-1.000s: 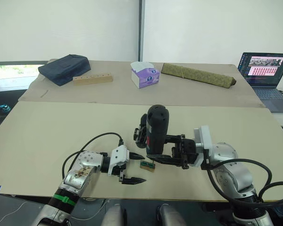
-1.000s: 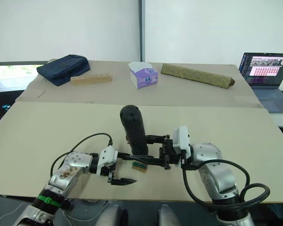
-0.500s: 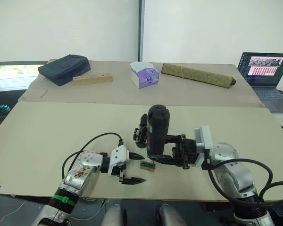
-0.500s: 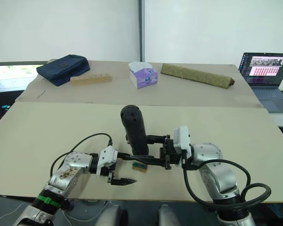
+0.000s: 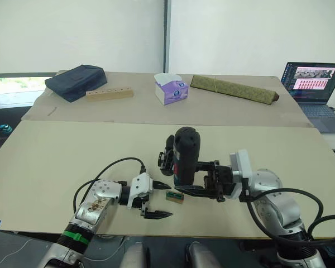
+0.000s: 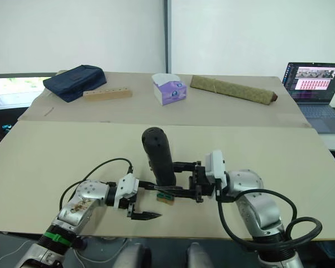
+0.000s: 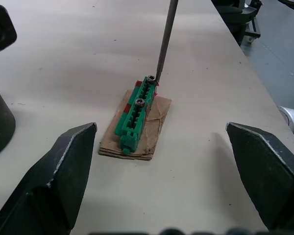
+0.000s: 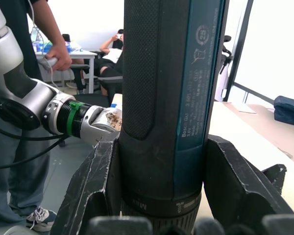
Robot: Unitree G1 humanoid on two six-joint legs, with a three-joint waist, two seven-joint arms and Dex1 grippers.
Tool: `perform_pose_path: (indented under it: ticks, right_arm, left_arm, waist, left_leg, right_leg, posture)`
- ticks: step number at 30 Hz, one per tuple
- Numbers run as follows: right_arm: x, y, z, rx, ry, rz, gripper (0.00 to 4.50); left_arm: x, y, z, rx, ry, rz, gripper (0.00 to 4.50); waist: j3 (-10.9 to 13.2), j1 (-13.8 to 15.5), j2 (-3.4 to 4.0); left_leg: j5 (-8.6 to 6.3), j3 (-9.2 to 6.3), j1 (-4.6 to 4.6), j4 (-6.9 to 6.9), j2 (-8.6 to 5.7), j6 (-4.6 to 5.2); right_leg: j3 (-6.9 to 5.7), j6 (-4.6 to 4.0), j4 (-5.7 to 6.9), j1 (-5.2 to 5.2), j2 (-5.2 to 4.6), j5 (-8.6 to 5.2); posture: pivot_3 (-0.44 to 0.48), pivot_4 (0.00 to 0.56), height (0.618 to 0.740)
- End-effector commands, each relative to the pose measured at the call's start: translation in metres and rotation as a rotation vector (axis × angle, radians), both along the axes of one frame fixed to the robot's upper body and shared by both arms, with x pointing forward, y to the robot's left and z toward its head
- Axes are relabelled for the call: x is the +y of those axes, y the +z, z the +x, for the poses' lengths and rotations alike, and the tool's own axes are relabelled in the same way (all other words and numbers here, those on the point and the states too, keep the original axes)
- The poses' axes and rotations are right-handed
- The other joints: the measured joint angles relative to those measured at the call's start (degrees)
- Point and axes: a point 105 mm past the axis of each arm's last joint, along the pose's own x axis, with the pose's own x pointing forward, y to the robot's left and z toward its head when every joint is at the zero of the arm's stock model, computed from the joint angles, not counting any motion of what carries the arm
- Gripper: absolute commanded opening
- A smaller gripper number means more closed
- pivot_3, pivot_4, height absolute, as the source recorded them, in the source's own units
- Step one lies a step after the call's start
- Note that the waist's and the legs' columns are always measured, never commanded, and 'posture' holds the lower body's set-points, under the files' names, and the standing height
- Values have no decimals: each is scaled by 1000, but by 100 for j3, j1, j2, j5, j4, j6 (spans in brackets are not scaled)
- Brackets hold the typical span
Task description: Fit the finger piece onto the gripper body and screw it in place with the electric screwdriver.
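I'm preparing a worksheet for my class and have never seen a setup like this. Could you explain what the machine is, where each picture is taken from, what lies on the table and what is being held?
This is a humanoid robot with two arms, each ending in a two-fingered claw. Two pictures come from cameras in its head, looking down over its arms; the other two come from cameras on its wrists. The right claw is shut on the electric screwdriver, held upright. Its thin metal bit touches a screw in a small green block resting on a brown pad. The left claw hangs open beside that block. The gripper body stands behind the screwdriver. On the far table lie a dark blue bag, a wooden block, a tissue box and an olive-green roll; a laptop is on a separate table to the right.
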Motion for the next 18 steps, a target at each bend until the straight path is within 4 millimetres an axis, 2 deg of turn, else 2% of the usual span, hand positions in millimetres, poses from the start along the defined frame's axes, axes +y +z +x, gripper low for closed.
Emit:
perform_pose_path:
  ticks: [1, 18]
  right_arm:
    - [2, 13, -6, -47, 36, 33, 1907]
    - [1, 10, -7, -22, 51, 14, 1907]
  left_arm:
    - [3, -18, -7, 70, 4, 34, 4500]
    - [2, -17, -8, 73, 10, 31, 4500]
  waist:
    - [-1, -1, 1]
    - [-2, -14, 2]
  left_leg:
    - [0, 0, 0, 0, 0, 0]
    - [0, 0, 0, 0, 0, 0]
  right_leg:
    - [0, 0, 0, 0, 0, 0]
    - [0, 0, 1, 0, 0, 0]
  posture:
    - [0, 150, 740]
    - [0, 150, 740]
